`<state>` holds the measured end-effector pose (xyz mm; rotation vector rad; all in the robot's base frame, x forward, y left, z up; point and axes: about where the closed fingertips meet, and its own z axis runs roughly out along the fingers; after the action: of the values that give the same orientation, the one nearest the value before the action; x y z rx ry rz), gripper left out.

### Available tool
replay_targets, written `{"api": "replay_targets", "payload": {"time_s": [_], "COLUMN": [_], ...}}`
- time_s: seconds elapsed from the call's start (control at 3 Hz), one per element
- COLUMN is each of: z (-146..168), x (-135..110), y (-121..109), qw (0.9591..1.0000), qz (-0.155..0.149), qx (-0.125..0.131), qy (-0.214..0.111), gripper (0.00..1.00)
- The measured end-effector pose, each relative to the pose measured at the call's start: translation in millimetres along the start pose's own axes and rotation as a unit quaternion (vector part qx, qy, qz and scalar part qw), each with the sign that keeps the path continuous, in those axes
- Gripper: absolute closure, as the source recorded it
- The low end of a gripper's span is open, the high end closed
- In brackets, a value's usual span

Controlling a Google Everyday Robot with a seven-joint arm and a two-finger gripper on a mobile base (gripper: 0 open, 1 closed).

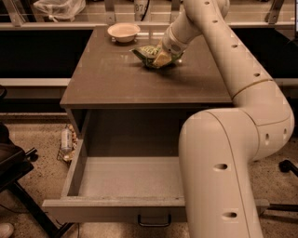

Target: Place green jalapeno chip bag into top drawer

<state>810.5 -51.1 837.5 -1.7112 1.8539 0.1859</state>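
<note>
The green jalapeno chip bag (147, 53) lies crinkled on the brown cabinet top (116, 79), toward the back right. My gripper (160, 58) is down on the bag's right end, with a pale finger against the foil. The white arm (242, 83) reaches over from the right and hides the bag's right part. The top drawer (125, 176) is pulled wide open below the cabinet top. It is a grey box with nothing showing inside and a small dark handle (153, 221) on its front panel.
A shallow white bowl (123, 32) stands at the back left of the cabinet top. A clear plastic bag (58, 8) lies behind the rail. Litter (67, 142) lies on the floor left of the drawer. A dark chair base (18, 181) stands at the lower left.
</note>
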Motion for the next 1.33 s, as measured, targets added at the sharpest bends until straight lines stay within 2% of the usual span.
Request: {"api": "replay_targets", "payload": {"time_s": [0.33, 0.67, 1.0, 1.33], "z": [-25, -73, -127, -196], "x": [-15, -31, -36, -54], "y": [0, 9, 28, 76], "qw": [0.9997, 0.9988, 0.9977, 0.9888], "qz": [-0.022, -0.039, -0.035, -0.016], "qx": [0.012, 0.03, 0.057, 0.105], "qy": [0.007, 0.007, -0.013, -0.104], "gripper": [1.0, 1.0, 1.0, 1.0]}}
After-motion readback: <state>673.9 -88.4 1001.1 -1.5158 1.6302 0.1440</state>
